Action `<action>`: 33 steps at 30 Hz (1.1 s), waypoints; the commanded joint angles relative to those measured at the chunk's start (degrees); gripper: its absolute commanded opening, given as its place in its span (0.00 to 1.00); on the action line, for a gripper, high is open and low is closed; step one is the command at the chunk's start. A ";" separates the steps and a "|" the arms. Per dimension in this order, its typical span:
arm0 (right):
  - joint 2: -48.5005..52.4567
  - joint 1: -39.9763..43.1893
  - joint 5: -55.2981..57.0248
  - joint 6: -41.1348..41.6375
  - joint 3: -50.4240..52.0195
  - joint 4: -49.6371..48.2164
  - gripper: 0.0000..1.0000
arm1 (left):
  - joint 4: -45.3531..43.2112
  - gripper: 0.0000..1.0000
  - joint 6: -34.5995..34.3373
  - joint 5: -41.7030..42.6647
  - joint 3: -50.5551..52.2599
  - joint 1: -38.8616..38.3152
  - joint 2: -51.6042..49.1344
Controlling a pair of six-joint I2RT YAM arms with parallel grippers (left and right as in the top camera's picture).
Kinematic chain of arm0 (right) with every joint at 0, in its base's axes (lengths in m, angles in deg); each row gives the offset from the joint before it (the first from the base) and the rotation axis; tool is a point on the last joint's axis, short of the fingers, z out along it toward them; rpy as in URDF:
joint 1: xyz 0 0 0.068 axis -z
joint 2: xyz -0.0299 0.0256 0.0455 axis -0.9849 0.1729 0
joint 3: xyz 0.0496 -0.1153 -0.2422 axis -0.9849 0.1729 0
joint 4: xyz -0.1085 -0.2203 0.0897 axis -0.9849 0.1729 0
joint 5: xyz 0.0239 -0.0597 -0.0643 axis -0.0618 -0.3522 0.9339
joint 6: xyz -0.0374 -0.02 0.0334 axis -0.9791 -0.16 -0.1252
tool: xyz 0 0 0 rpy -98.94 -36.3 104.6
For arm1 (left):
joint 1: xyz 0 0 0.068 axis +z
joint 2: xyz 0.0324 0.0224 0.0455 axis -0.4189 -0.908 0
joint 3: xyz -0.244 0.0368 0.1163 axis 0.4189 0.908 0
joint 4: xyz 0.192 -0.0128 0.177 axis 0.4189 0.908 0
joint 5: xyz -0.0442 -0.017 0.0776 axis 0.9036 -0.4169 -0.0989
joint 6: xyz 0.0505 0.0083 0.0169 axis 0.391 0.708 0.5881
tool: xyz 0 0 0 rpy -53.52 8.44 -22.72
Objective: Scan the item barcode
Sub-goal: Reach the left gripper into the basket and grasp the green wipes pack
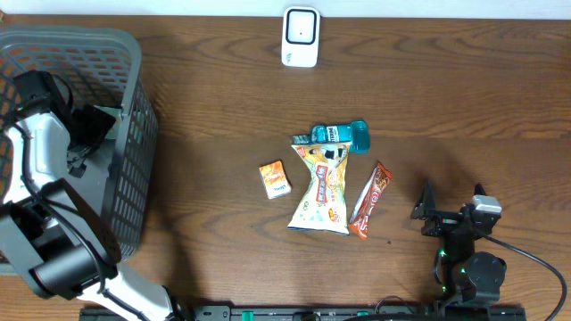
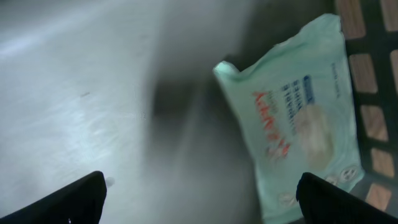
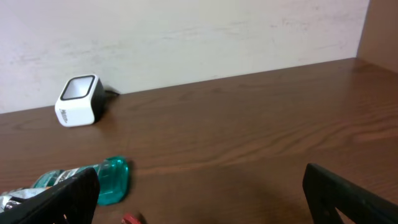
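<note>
The white barcode scanner [image 1: 301, 37] stands at the table's far edge and also shows in the right wrist view [image 3: 79, 99]. A teal bottle [image 1: 339, 135], a yellow snack bag [image 1: 321, 187], a small orange box [image 1: 275, 178] and a red bar [image 1: 371, 199] lie mid-table. My left gripper [image 2: 202, 186] hangs open inside the grey basket [image 1: 143, 107]. A pale green wipes pack [image 2: 298, 118] lies by its right finger [image 2: 336, 199], and nothing is held. My right gripper [image 1: 426, 214] rests open near the front edge, to the right of the bar. Its view catches the teal bottle [image 3: 93, 180].
The basket fills the table's left side, its mesh wall [image 2: 373, 118] close behind the wipes pack. A pale wall [image 3: 186, 31] rises behind the scanner. Bare brown tabletop [image 1: 464, 107] lies to the right of the items.
</note>
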 commanded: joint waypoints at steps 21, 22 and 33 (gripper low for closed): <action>-0.31 0.20 -0.13 -0.81 0.09 0.22 0.99 | -6.80 0.86 0.72 3.06 0.33 -4.20 -10.32; -0.31 0.20 -0.13 -0.83 0.09 0.22 0.99 | -6.47 0.77 0.72 3.06 0.33 -4.22 -10.62; -0.31 0.20 -0.13 -0.81 0.09 0.22 0.99 | -0.13 0.08 0.79 2.40 0.31 0.42 -4.83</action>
